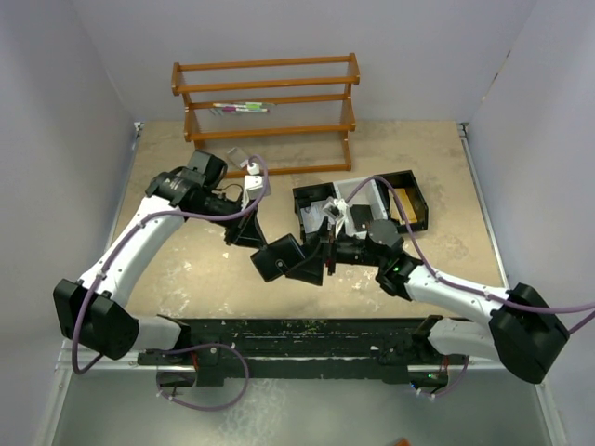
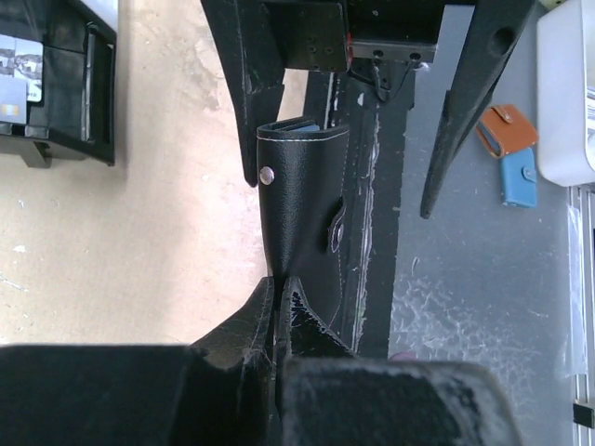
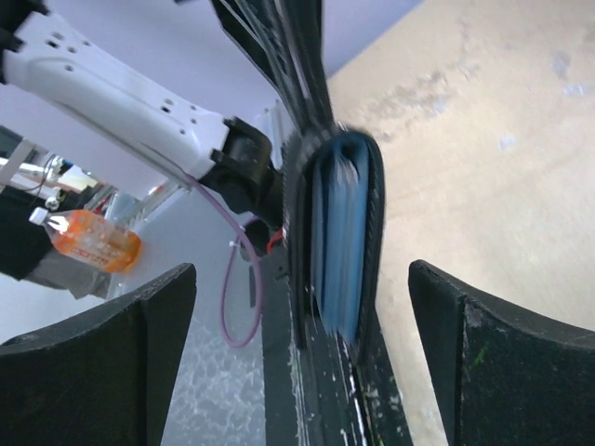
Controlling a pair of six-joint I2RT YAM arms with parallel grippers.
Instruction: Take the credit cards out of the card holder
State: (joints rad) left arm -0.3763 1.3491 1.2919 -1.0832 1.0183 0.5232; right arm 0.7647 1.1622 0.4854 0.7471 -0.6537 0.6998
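The card holder, a black folding wallet with a pale snap dot, is held in the air over the table's middle. My left gripper is shut on one edge of it; the left wrist view shows the jaws pinched on the black leather. My right gripper is open, with its fingers on either side of the wallet's other end and not touching it. The right wrist view shows the wallet edge-on, slightly parted, with its blue lining showing. No orange-tan card shows in the wallet.
A black-and-white three-compartment tray stands right of centre, with a tan flat thing in its right compartment. A wooden rack stands at the back. A black rail runs along the near edge.
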